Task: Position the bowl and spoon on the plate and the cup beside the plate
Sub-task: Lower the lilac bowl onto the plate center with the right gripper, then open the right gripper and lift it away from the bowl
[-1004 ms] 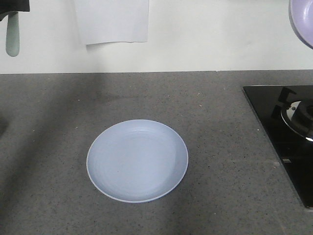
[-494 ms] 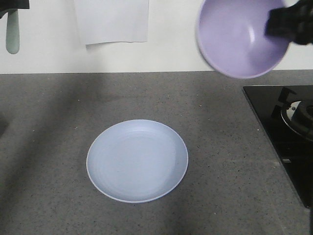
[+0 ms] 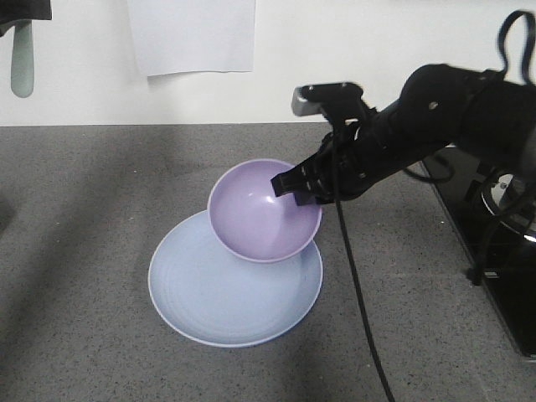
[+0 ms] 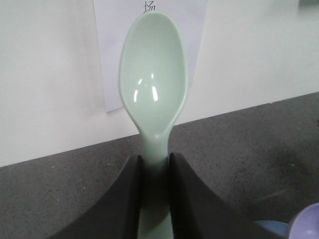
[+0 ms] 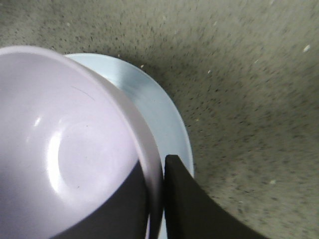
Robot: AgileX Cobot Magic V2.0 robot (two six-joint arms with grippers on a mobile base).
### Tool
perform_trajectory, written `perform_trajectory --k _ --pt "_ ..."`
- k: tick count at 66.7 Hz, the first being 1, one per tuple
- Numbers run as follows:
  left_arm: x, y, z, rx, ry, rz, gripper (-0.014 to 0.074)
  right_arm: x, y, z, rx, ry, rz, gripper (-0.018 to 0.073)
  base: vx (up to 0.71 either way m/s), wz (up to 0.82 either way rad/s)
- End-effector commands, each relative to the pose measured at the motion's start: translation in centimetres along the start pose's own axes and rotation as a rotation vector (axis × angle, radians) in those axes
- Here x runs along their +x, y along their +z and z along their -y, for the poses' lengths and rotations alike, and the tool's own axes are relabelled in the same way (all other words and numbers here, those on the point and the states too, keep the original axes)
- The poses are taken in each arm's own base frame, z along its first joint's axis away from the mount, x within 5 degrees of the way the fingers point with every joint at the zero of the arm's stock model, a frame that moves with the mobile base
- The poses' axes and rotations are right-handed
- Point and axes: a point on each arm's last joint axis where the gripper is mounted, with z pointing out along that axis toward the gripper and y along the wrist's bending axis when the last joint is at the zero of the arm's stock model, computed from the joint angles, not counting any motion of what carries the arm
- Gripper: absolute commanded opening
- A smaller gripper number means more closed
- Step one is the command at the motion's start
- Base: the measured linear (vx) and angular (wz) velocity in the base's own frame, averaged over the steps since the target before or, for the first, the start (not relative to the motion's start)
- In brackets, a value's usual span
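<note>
The pale blue plate lies on the grey counter. Above its far right part hangs the lavender bowl, tilted, with my right gripper shut on its rim, one finger inside and one outside. Whether the bowl touches the plate I cannot tell. High at the far left, my left gripper is shut on the handle of the mint-green spoon, whose head points away from the jaws. The cup is out of view.
A black stove top with a burner fills the counter's right side, under my right arm. A white sheet of paper hangs on the back wall. A black cable trails from the right arm across the counter.
My right arm has swung in from the upper right and come down, bringing the bowl from high near the wall to just over the plate's far right. The left gripper and spoon stay still.
</note>
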Motion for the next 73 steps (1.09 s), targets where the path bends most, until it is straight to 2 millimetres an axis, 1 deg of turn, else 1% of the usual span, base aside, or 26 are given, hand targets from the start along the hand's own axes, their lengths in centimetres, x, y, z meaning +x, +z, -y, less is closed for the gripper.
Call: perform_trajectory --k 1,17,29,63,73 --pt "-1.4 -1.5 0.4 0.013 -0.007 0.098 -0.0006 -1.3 -1.0 -0.5 -0.036 0.036 0.101 0.0071 0.00 0.00" --pt "-1.4 -1.5 0.4 0.014 -0.007 0.092 -0.0006 -1.0 1.8 -0.6 -0.114 0.077 0.050 0.0088 0.00 0.00" --pt "-1.4 -1.5 0.4 0.014 -0.007 0.092 -0.0006 -0.8 2.8 -0.7 -0.150 0.089 0.036 0.0117 0.00 0.00" --pt "-1.3 -1.5 0.4 0.014 -0.007 0.084 0.0000 -0.5 3.4 -0.7 -0.169 0.090 0.006 0.0258 0.00 0.00" --pt "-1.3 -1.5 0.4 0.015 -0.007 0.082 0.0002 -0.3 3.3 -0.8 -0.184 0.078 -0.018 0.0276 0.00 0.00"
